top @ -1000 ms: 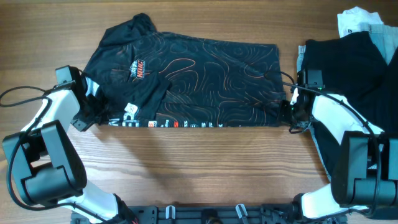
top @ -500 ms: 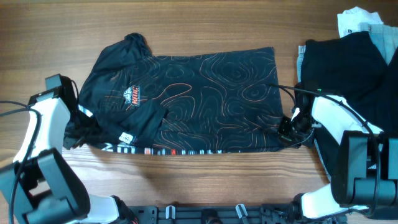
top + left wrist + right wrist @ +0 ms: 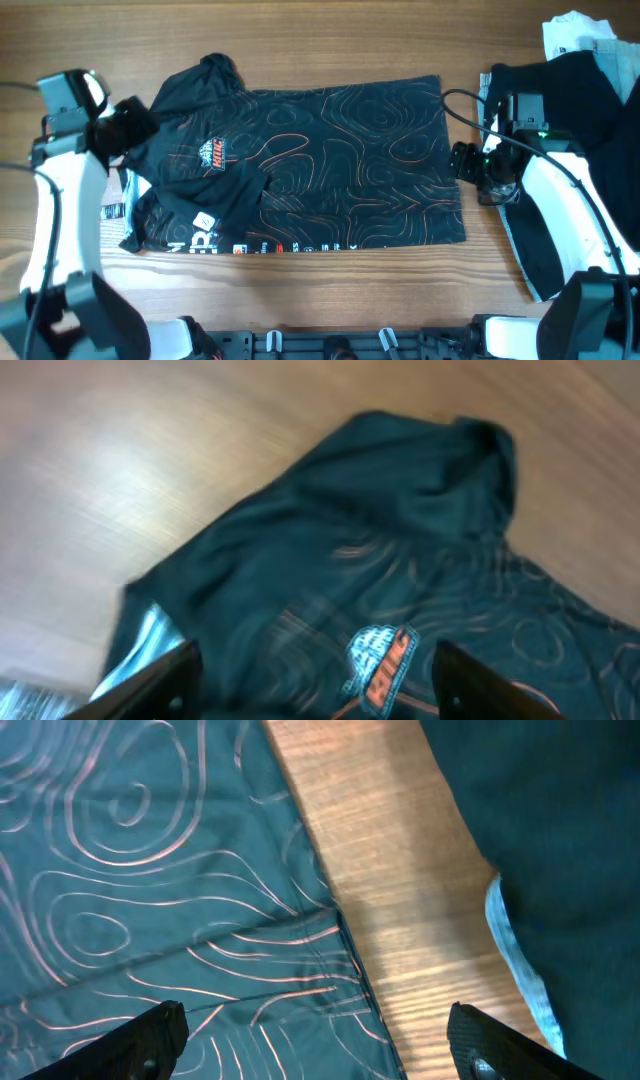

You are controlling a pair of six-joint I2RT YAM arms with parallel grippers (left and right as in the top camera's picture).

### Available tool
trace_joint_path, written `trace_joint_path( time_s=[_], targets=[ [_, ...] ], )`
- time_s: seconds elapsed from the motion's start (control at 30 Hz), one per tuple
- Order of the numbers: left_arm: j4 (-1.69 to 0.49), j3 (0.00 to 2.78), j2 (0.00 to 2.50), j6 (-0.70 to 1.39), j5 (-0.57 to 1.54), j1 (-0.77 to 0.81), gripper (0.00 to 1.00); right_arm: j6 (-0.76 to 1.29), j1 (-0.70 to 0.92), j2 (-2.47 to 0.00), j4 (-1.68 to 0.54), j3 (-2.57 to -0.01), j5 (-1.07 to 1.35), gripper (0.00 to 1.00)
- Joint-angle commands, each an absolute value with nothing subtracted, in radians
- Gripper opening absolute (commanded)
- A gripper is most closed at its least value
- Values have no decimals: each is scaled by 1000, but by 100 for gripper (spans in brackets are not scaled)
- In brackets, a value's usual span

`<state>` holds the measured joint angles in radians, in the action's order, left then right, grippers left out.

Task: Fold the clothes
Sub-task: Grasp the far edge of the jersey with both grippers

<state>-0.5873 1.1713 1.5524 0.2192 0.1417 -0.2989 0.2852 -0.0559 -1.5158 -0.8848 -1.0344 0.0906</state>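
**Workpiece.** The T-shirt (image 3: 330, 160) lies flat on the counter (image 3: 330, 300), in the middle, with its long side running left to right. The upward face is black with orange contour lines. A chest logo (image 3: 215, 152) sits toward the left end. White lettering (image 3: 190, 240) shows along the near edge at the left end. A row of small coloured marks (image 3: 290, 247) runs just to its right on the same edge. The far left corner of the cloth is bunched into a raised lump (image 3: 215, 68). The right edge runs straight.

**Left tool** (image 3: 130, 125). It is at the left end of the T-shirt, over the far left part of the cloth. In the left wrist view its fingers (image 3: 150, 685) are spread wide, one at each lower corner of the picture. The cloth and chest logo lie below the gap, and nothing is pinched between the fingers. This view is blurred, but the fingers are raised clear of the cloth.

**Right tool** (image 3: 465, 162). It is at the right edge of the T-shirt, about midway between the near and far edges. In the right wrist view its fingers (image 3: 150, 1040) are set wide apart and hold nothing. Below the gap are the right edge of the T-shirt and a bare strip of counter.

**Other items.** A black garment (image 3: 560, 90) lies at the far right, separated from the T-shirt by that strip of counter. A white garment (image 3: 575, 30) lies in the far right corner, against the far side of the black garment.
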Motion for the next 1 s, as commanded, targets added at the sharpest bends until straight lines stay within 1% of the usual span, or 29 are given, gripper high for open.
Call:
trace_joint_path(
  time_s=[0.0, 0.07, 0.1, 0.13, 0.17, 0.23, 0.3, 0.4, 0.5, 0.53, 0.6, 0.67, 0.7, 0.73, 0.8, 0.87, 0.93, 0.97],
  targets=[
    [-514, 1280, 1739, 98, 194, -235, 74, 250, -59, -1501, -879, -1053, 132, 88],
    [-525, 1430, 1903, 40, 157, -199, 76, 250, -59, -1501, -878, -1053, 132, 88],
    [-533, 1515, 1988, 29, 114, -186, 80, 250, -59, -1501, -879, -1053, 132, 88],
    [-529, 1597, 2070, 28, 83, -177, 86, 250, -59, -1501, -879, -1053, 132, 89],
    [-520, 1646, 2122, 2, 77, -174, 88, 250, -59, -1501, -879, -1053, 132, 89],
    [-468, 1720, 2211, -41, 77, -169, 88, 250, -59, -1501, -878, -1053, 140, 89],
    [-373, 1723, 2260, -47, 77, -162, 88, 251, -59, -1501, -875, -1053, 157, 89],
    [-287, 1723, 2335, -46, 77, -142, 88, 263, -59, -1501, -871, -1053, 159, 89],
    [-265, 1723, 2370, -46, 88, -118, 86, 265, -59, -1501, -849, -1053, 160, 89],
    [-269, 1723, 2379, -46, 88, -106, 83, 265, -59, -1501, -838, -1053, 161, 89],
    [-289, 1722, 2389, -46, 86, -93, 66, 265, -59, -1502, -799, -1053, 193, 88],
    [-318, 1722, 2392, -44, 84, -94, 14, 265, -59, -1502, -768, -1053, 208, 82],
    [-334, 1723, 2390, -43, 84, -97, 4, 264, -59, -1502, -743, -1053, 208, 76],
    [-360, 1723, 2378, -43, 83, -99, 4, 260, -59, -1505, -721, -1053, 208, 68],
    [-412, 1723, 2350, -36, 77, -103, 4, 223, -59, -1526, -687, -1053, 207, 63],
    [-492, 1723, 2299, 8, 77, -106, 4, 191, -59, -1588, -646, -1054, 208, 63],
    [-564, 1723, 2243, 25, 84, -106, 4, 156, -59, -1663, -604, -1081, 205, 64],
    [-598, 1723, 2217, 47, 85, -106, 4, 156, -59, -1700, -576, -1112, 196, 66]
  ],
)
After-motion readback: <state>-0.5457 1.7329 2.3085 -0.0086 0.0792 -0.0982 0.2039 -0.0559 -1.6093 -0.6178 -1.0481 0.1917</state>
